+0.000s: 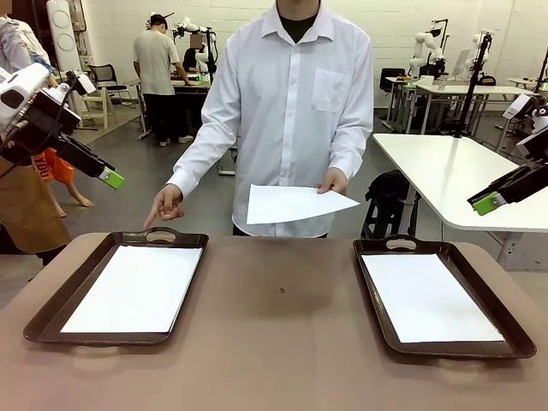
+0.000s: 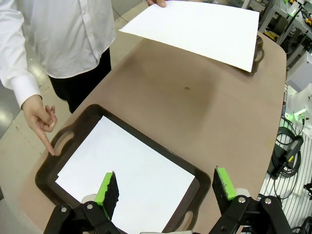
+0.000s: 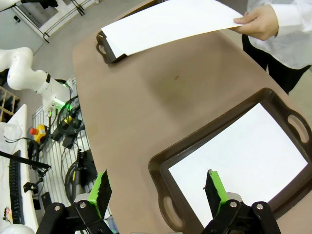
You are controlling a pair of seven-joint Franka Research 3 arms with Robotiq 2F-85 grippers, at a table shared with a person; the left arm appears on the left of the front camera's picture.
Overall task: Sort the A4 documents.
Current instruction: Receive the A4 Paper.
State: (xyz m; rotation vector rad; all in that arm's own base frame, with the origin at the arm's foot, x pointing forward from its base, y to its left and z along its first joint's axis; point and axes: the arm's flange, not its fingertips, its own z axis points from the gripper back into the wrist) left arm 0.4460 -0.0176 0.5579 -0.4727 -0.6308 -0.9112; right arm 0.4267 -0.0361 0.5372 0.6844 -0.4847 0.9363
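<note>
A person at the far side holds a white A4 sheet (image 1: 295, 204) in one hand above the table's far edge; the sheet also shows in the left wrist view (image 2: 200, 30) and the right wrist view (image 3: 165, 23). Their other hand (image 1: 164, 205) points a finger down at the left tray (image 1: 51, 321), which holds a white sheet (image 1: 137, 288). The right tray (image 1: 505, 342) holds another white sheet (image 1: 426, 298). My left gripper (image 1: 111, 178) hangs open, high at the left above its tray (image 2: 165, 190). My right gripper (image 1: 486, 204) hangs open, high at the right (image 3: 158, 187).
The brown table (image 1: 278, 291) is bare between the two trays. A white table (image 1: 454, 171) stands behind at the right. Cables and equipment lie on the slotted metal bench beside the table (image 3: 68, 131).
</note>
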